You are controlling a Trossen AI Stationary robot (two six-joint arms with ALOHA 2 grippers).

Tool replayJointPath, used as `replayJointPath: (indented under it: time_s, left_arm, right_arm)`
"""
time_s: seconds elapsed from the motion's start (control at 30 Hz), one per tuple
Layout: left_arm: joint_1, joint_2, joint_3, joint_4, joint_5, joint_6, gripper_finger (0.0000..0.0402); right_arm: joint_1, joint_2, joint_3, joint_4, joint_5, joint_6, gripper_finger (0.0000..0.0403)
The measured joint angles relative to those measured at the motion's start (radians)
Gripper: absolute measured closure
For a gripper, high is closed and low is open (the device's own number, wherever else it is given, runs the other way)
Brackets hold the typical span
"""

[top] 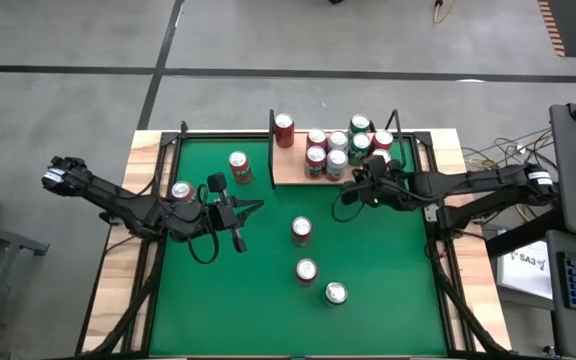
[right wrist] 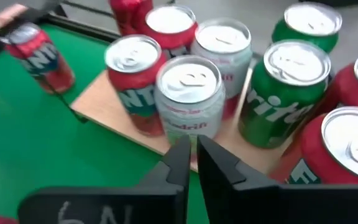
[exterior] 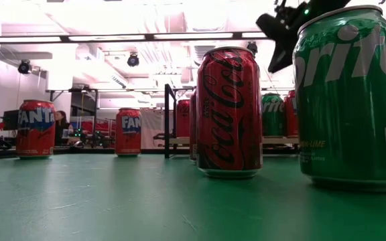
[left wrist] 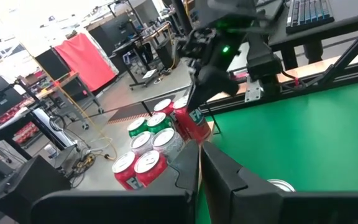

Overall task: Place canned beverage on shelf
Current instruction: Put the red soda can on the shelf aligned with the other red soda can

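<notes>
The shelf [top: 286,172], a tan board with black uprights, lies at the table's far edge, right of centre. Several cans stand upright on it: red ones, green ones and two white ones [right wrist: 188,93]. My right gripper [top: 353,190] hovers shut and holding nothing just off the board's near right corner; its fingertips [right wrist: 193,152] point down at the board's near edge [right wrist: 104,102]. My left gripper [top: 253,208] waits shut and holding nothing over the green felt, left of centre, its fingers [left wrist: 201,155] aimed toward the shelf.
Loose cans stand on the felt: a red Fanta [top: 239,166] left of the shelf, one [top: 182,192] beside my left arm, one at mid-table [top: 301,230], a Coca-Cola [exterior: 230,110] and a Sprite [exterior: 350,97] toward the near edge. Bare felt lies at the near left.
</notes>
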Motion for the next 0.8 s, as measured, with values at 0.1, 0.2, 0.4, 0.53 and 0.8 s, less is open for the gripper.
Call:
replayJointPath:
  time_s: [0.1,0.2,0.4,0.53,0.8]
  left_arm:
    - [0.000,0.000,0.000,-0.001,0.000,-0.010,0.0400]
    - [0.000,0.000,0.000,-0.004,0.000,-0.014,0.0400]
    - [0.000,0.000,0.000,-0.004,0.000,-0.014,0.0400]
    - [0.000,0.000,0.000,-0.006,0.000,-0.015,0.0400]
    - [0.000,0.000,0.000,-0.006,0.000,-0.015,0.0400]
  right_arm:
    - [-0.075,0.013,0.000,-0.001,-0.081,0.000,0.0390]
    - [-0.135,0.020,0.000,-0.005,-0.136,-0.002,0.0393]
    - [-0.186,0.021,0.000,-0.014,-0.184,0.011,0.0394]
    - [-0.185,0.021,0.000,-0.042,-0.182,0.028,0.0394]
    - [-0.185,0.021,0.000,-0.126,-0.128,0.075,0.0394]
